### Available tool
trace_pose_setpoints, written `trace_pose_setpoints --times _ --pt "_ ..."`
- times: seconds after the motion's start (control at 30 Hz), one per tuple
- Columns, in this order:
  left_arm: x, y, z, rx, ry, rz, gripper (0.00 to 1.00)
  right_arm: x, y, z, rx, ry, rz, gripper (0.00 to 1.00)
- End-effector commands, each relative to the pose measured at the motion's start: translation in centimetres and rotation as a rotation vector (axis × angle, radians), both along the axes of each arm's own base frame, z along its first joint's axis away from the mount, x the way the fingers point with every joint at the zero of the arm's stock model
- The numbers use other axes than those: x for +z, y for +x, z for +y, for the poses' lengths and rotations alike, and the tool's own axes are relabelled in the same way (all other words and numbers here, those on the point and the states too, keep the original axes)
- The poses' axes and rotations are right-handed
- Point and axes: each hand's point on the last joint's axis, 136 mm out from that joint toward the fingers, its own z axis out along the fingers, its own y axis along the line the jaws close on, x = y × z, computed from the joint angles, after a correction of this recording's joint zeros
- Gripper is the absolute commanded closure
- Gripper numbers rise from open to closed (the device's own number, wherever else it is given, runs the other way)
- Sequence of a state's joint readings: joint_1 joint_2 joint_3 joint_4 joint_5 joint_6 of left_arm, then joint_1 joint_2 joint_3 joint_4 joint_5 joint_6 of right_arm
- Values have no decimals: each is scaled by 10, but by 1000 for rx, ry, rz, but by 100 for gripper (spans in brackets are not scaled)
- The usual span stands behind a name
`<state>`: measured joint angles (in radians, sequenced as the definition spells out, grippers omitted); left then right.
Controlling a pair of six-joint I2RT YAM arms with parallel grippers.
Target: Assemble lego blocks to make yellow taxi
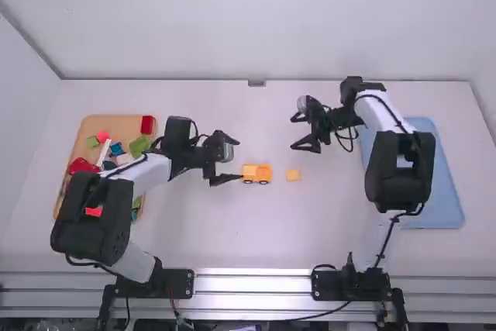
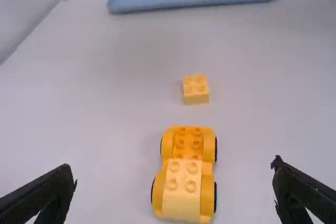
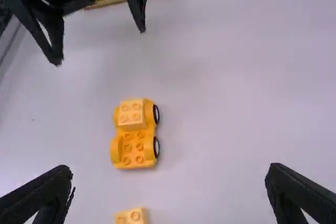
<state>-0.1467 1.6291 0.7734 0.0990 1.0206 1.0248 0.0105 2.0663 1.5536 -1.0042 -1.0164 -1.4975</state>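
Likely calls for bringing the wide-spread, empty black right gripper (image 1: pixel 292 132) nearward to the small yellow plastic block (image 1: pixel 294 175), just right of the yellow wheeled plastic car (image 1: pixel 257 174), along its long axis. Farther to go with the black left gripper (image 1: pixel 240 159), equally wide.

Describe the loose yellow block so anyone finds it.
On the white table, between the tan tray and the blue tray, stands a wheeled yellow car. The block lies apart from it, toward the blue tray: small, with four studs and no wheels.
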Motion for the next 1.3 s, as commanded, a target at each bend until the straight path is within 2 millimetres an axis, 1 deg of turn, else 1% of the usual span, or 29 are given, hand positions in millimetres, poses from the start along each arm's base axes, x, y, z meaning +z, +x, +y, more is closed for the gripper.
trace_pose_setpoints --times 0.0,0.03,0.1,0.13,0.23,0.27,0.3,0.33,0.4,0.43,0.5,0.53,0.57,0.6,0.7,0.83,0.87,0.93,0.97,1.07,1.1,1.13,1.2,1.27 --pt "-5 -11 -8 -83 -36 -25 1 -17 -10 1 13 9 5 2" --pt "-7 -12 -10 -94 -48 -19 1 -29 -12 1 8 7 -1 2" --pt "-11 -13 -12 -116 -79 -7 1 -43 -17 1 -1 8 1 2" --pt "-16 -14 -14 -136 -102 5 1 -58 -24 1 -3 12 -1 2" --pt "-24 -13 -16 -150 -127 24 1 -75 -37 2 16 26 -29 2" --pt "-29 -14 -18 -172 -152 36 1 -86 -48 3 40 41 -65 2" --pt "-31 -14 -19 -179 -165 39 1 -92 -54 3 50 39 -79 2" --pt "-31 -14 -19 -181 -168 39 1 -94 -55 3 52 38 -81 2" --pt "-34 -15 -21 -205 -195 32 1 -107 -64 1 47 26 -87 1" --pt "-34 -15 -22 -211 -202 28 1 -111 -65 0 41 28 -97 0" --pt "-35 -17 -25 -225 -210 23 1 -117 -69 -1 36 35 -115 3" --pt "-36 -16 -25 -226 -207 21 1 -120 -71 -2 35 35 -118 5" --pt "-39 -15 -25 -216 -194 22 1 -125 -74 -2 35 31 -121 9" --pt "-41 -15 -25 -212 -187 25 1 -128 -75 -4 28 32 -124 10" --pt "-41 -18 -29 -225 -184 28 1 -133 -73 -11 6 31 -130 11" --pt "-41 -23 -36 -247 -183 27 1 -141 -71 -17 -14 29 -112 16" --pt "-43 -23 -39 -246 -170 27 1 -145 -70 -17 -17 32 -99 26" --pt "-47 -23 -41 -241 -148 30 1 -151 -67 -17 -16 38 -86 31" --pt "-48 -25 -43 -245 -144 34 1 -153 -65 -17 -17 42 -79 31" --pt "-47 -29 -46 -260 -155 39 1 -155 -64 -16 -9 48 -44 39" --pt "-47 -28 -45 -258 -153 37 1 -155 -66 -16 11 44 -43 41" --pt "-48 -26 -44 -250 -147 33 1 -154 -68 -17 29 40 -46 47" --pt "-51 -24 -44 -238 -126 31 1 -153 -71 -18 56 33 -51 54" --pt "-61 -18 -42 -191 -71 45 1 -153 -74 -20 77 17 -49 57"
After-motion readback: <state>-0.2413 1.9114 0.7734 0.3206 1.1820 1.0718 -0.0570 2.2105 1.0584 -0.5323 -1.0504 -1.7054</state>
